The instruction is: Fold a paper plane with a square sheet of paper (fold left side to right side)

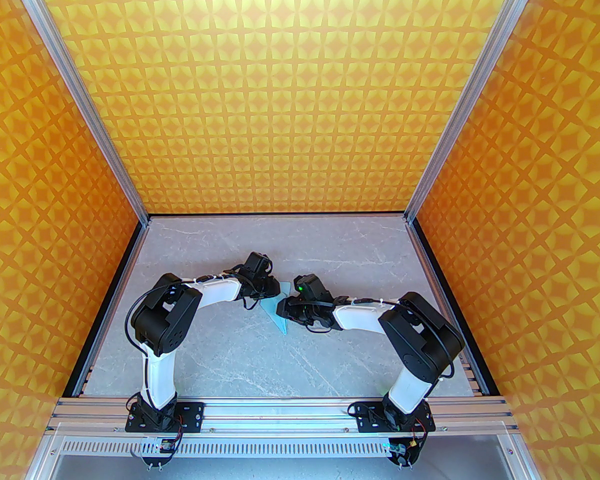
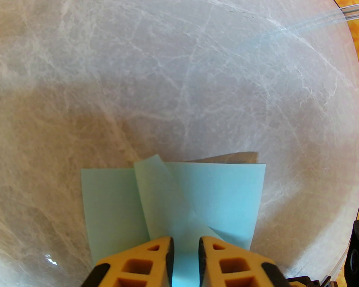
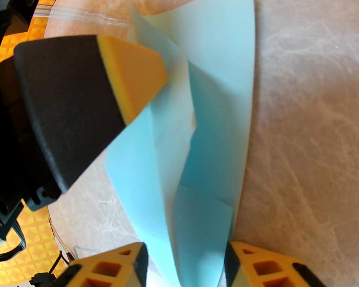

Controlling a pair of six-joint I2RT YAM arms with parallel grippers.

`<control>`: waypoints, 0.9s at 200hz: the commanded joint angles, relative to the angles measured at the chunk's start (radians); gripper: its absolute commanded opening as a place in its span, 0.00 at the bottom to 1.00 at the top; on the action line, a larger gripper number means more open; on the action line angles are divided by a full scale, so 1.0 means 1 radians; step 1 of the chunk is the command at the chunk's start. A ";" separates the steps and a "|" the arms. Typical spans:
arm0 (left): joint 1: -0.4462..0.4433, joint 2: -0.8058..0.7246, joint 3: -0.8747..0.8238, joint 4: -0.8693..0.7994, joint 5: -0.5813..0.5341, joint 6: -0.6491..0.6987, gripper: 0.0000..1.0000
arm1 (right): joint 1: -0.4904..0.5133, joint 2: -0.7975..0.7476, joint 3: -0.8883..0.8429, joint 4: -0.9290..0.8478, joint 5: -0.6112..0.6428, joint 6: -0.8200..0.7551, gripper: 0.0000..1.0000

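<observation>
Yellow fingers [image 2: 155, 250] of the left gripper [image 2: 184, 245] press down on the sheet of paper [image 2: 224, 196]; the right gripper [image 3: 185, 250] straddles its narrow end.

The left jaws stand only slightly apart, with pale-blue paper lying flat in the gap and nothing pinched between them; one tip touches a curled flap near the sheet's broad end. The right jaws stand wider, one on each side of the sheet's tapering end, gripping nothing. The sheet is part-folded into layered triangular flaps and lies between the two grippers, with the grey marbled table [image 1: 230, 348] spreading out beneath it.
</observation>
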 commanded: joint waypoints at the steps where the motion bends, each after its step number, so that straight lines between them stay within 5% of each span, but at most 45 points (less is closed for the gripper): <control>1: -0.013 -0.018 -0.021 -0.031 0.001 -0.010 0.22 | 0.007 0.029 0.006 0.023 0.003 0.003 0.42; 103: -0.013 -0.028 -0.014 -0.043 0.001 -0.002 0.23 | 0.007 0.044 -0.042 0.005 0.036 -0.012 0.18; 180: -0.021 -0.174 -0.007 -0.100 -0.022 0.018 0.29 | 0.006 0.065 -0.040 0.007 0.028 -0.018 0.13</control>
